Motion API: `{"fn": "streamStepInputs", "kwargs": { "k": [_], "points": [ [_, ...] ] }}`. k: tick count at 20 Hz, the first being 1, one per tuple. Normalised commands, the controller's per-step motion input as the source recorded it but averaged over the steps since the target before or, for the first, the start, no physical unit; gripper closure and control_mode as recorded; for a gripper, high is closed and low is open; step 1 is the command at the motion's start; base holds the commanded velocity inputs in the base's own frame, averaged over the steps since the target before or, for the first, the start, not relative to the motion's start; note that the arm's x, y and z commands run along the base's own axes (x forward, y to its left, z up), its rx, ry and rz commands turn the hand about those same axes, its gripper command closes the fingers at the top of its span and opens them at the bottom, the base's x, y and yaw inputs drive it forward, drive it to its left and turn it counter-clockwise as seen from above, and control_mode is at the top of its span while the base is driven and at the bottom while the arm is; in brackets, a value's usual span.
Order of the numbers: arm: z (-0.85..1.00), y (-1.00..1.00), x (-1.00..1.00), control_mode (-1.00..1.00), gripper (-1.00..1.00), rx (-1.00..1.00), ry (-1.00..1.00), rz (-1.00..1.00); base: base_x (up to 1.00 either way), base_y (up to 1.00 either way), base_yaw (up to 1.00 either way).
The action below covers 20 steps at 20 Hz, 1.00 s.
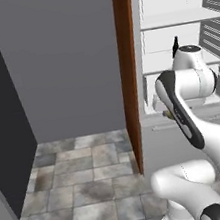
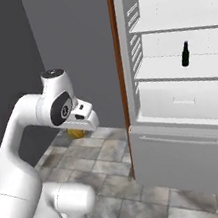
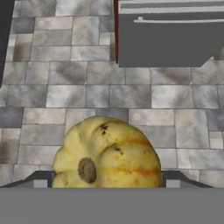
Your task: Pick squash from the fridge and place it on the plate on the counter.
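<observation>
So the squash (image 3: 107, 153) is already out of the fridge (image 2: 184, 118) and is carried in the gripper (image 3: 107, 186), which is clamped on it from both sides, one dark fingertip seen at each flank in the hand view. The stem scar is turned toward the camera and the ribbed yellow body is held over the grey tiled floor (image 3: 87, 87), not over any shelf. From the right base view, a bit of yellow squash (image 2: 76, 133) is seen tucked under the hand, well left of the open fridge, where a dark bottle (image 2: 185, 55) is left on a shelf. The plate and worktop can't be made out from here, so which way the carry goes can't be told; probably a swing away from the fridge is needed.
</observation>
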Motion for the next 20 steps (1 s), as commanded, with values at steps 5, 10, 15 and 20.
{"fn": "streamStepInputs", "kwargs": {
  "k": [5, 10, 15, 20],
  "points": [
    [0.00, 0.00, 0.00, 1.00, 1.00, 0.00, 0.00, 0.00, -0.82, 0.02, -0.06],
    [0.00, 0.00, 0.00, 1.00, 1.00, 0.00, 0.00, 0.00, -0.97, 0.28, -0.17],
    [0.00, 0.00, 0.00, 1.00, 1.00, 0.00, 0.00, 0.00, -0.41, 0.25, -0.40],
    [0.00, 0.00, 0.00, 1.00, 1.00, 0.00, 0.00, 0.00, -0.04, 0.00, -0.39]
  ]
}}
